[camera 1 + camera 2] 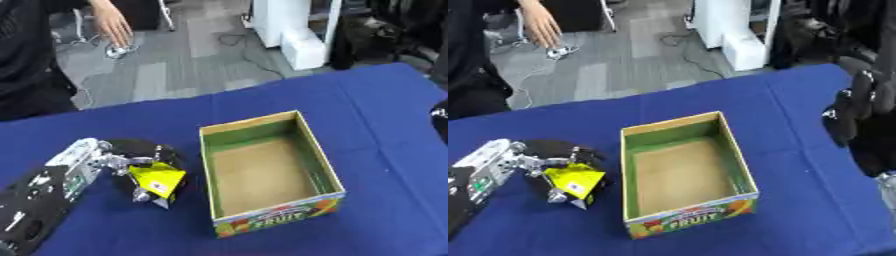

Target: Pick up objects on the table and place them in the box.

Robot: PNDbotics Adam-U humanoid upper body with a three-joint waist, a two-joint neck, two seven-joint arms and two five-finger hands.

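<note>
An open cardboard box [324, 167] with green inner walls and a fruit print on its front stands at the middle of the blue table; nothing shows inside it. Just left of the box my left hand [131, 162] is open round a yellow triangular packet [159, 179] with a small label, low over the cloth. My right hand [852, 112] hangs at the right edge, away from the box, its fingers hard to read.
The blue tablecloth [376, 110] covers the whole table, with bare cloth right of the box and behind it. Beyond the far edge lie grey floor, cables and a white cabinet [293, 30]. A person stands at the upper left, off the table.
</note>
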